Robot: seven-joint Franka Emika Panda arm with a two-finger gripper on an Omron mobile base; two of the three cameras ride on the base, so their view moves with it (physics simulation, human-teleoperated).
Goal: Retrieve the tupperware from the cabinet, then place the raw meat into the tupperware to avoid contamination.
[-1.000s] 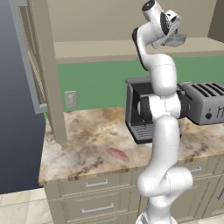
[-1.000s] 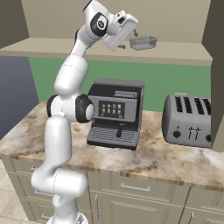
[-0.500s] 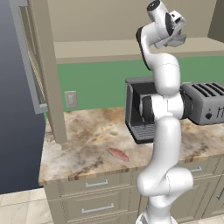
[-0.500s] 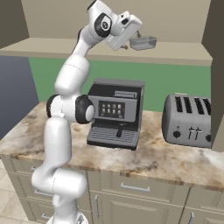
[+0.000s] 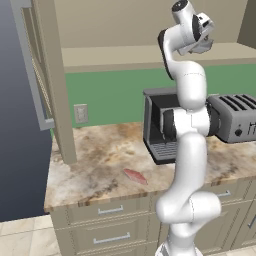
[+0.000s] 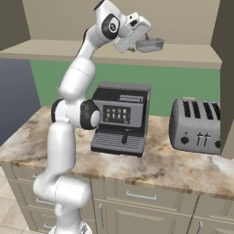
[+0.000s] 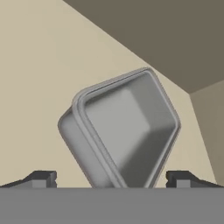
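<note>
We are on the first step, fetching the tupperware (image 7: 124, 131) from the cabinet (image 5: 150, 30). It sits on the cabinet shelf (image 6: 55, 49), and our pincer (image 7: 111, 179) is raised to shelf height right in front of it, released, with its two fingertips (image 7: 41, 178) spread wide on either side of the container and not yet touching it. The raw meat (image 5: 135, 175) lies on the table (image 5: 95, 170) below, near the front edge, left of the coffee machine (image 6: 119, 119). Next, we judge, the pincer must ease forward until the container's walls are between the tips, then clench firmly on the thin rim or sides before lifting it clear of the shelf.
</note>
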